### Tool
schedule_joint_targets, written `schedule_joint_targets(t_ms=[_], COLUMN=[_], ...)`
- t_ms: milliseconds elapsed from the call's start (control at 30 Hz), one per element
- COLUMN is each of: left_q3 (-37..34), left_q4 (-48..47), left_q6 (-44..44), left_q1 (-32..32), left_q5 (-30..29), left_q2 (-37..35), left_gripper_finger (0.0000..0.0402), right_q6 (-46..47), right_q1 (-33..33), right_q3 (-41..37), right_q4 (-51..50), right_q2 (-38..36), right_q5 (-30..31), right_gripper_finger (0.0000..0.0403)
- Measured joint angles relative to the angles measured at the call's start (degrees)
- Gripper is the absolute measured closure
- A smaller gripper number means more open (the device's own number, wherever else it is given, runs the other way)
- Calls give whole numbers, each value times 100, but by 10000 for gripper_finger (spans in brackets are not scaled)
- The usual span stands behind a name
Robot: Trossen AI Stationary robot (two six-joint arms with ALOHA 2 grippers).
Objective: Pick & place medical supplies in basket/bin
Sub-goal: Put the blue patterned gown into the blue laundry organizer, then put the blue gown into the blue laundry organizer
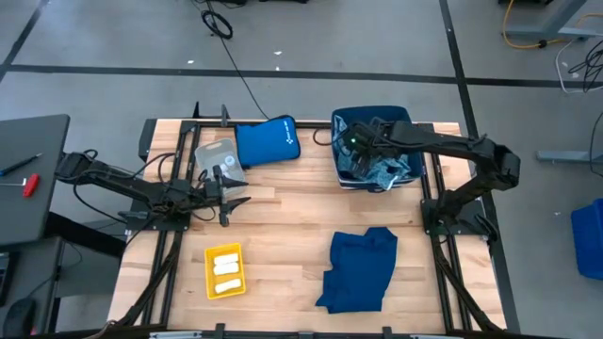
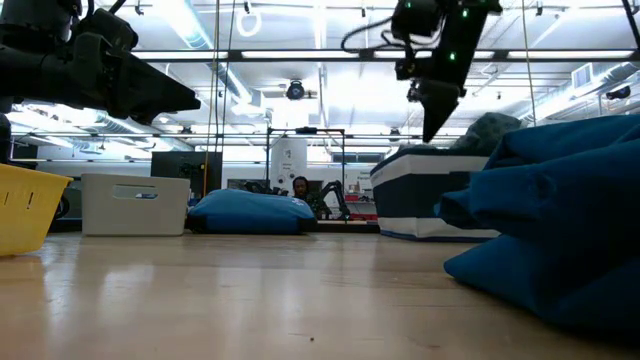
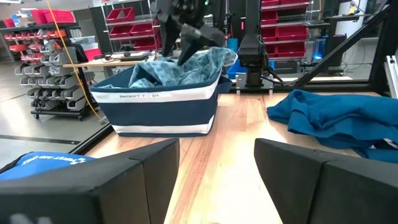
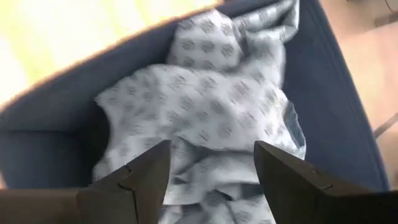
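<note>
Right gripper (image 4: pixel 208 180): held above the basket (image 4: pixel 348 106), jaws parted wide, nothing gripped.

Directly beneath it: patterned cloth (image 4: pixel 211 106), lying crumpled inside the basket, one fold draped over the rim. Placement judged done.

Farther off, on bare table well clear of the basket: navy cloth (image 1: pixel 358 268), heaped, not yet collected.

Farther still: yellow tray (image 1: pixel 224 270) holding white rolls (image 1: pixel 225 266), not yet moved.

Left gripper (image 1: pixel 232 191): parked raised at the far side from the basket, jaws wide, empty.

Roughly one item binned; the remainder is outstanding.
</note>
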Motion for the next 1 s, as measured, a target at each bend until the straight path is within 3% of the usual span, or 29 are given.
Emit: schedule_joint_targets(t_ms=[267, 467, 800, 1000], left_q3=[0, 0, 0, 0], left_q4=[0, 0, 0, -7], left_q6=[1, 1, 20, 27], left_q1=[0, 0, 0, 0], left_q5=[0, 0, -2, -2], left_q2=[1, 0, 1, 1], left_gripper_finger=[189, 189, 189, 189], right_q6=[26, 528, 1800, 2748], right_q1=[750, 1524, 3533, 4768], right_q3=[390, 425, 424, 423], right_q4=[-650, -869, -571, 102], right_q2=[-2, -2, 120, 597], right_q5=[-66, -1062, -2380, -2538], right_gripper_finger=[165, 165, 165, 165])
